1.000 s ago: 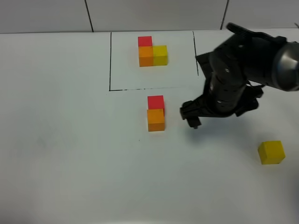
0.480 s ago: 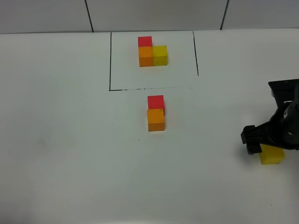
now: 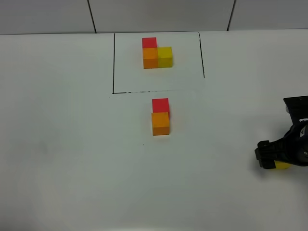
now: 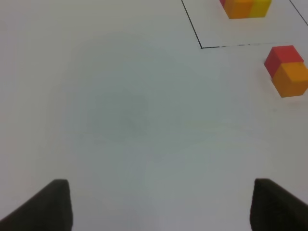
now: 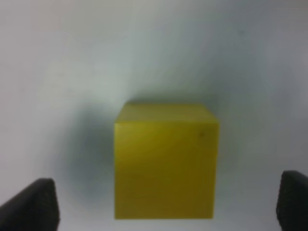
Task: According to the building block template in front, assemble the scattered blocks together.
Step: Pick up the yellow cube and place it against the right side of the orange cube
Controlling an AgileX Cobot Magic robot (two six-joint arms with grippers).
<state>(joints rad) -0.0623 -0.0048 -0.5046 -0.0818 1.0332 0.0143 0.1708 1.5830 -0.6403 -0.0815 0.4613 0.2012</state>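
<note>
The building block template (image 3: pixel 156 52), a red, orange and yellow L, sits inside thin black lines at the back. It also shows in the left wrist view (image 4: pixel 245 7). The red block (image 3: pixel 160 105) and orange block (image 3: pixel 160 123) touch in a line just in front of the frame. They also show in the left wrist view, red (image 4: pixel 281 57) and orange (image 4: pixel 293 79). My right gripper (image 3: pixel 275 158) is low over the yellow block (image 3: pixel 282 165), mostly hiding it. In the right wrist view the open right gripper (image 5: pixel 163 204) has a finger on each side of the yellow block (image 5: pixel 166 161). My left gripper (image 4: pixel 161 207) is open and empty.
The white table (image 3: pixel 72 144) carries the black drawn frame (image 3: pixel 113 62). The yellow block lies near the right edge of the exterior view. A grey tiled wall (image 3: pixel 159 14) runs along the table's back edge.
My right arm has swung from beside the red and orange blocks to the front right and come down over the yellow block. The blocks have not moved.
</note>
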